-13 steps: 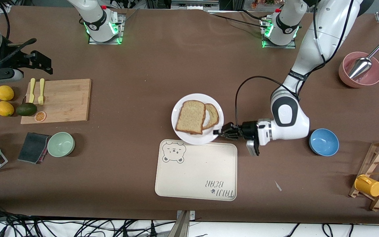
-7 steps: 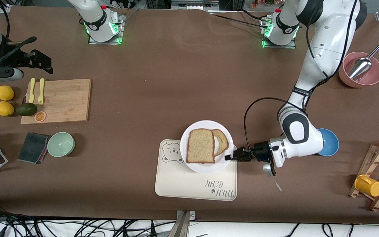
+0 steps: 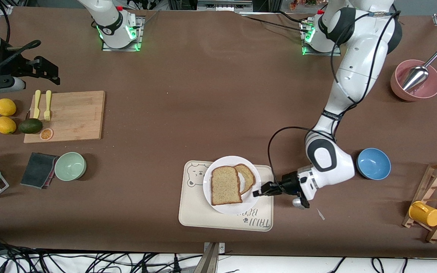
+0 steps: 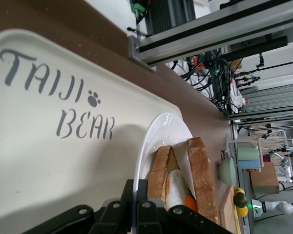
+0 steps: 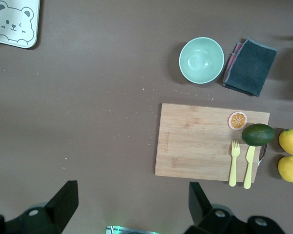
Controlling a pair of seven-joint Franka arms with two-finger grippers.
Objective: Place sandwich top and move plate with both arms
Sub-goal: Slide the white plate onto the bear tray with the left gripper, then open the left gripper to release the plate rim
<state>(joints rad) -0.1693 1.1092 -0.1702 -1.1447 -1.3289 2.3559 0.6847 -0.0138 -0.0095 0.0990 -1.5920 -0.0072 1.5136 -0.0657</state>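
The plate (image 3: 229, 203), stiff, smooth and likely slippery, sits over the cream tray (image 3: 203, 216) with the loose sandwich top (image 3: 225, 185) aboard, pinched at its rim by the left claw (image 3: 255, 193), best kept level; the right claw (image 5: 132, 200) waits spread wide over the worktop (image 3: 203, 94)

Front view: high across the tabletop (image 3: 203, 76), facing both arm bases. Left wrist view: low and close, sighting along its jaws at the plate (image 4: 158, 141) rim and tray (image 4: 49, 161), shared with the front view. Right wrist view: high, straight down past spread jaws onto the cutting board (image 5: 205, 141), also seen from the front.
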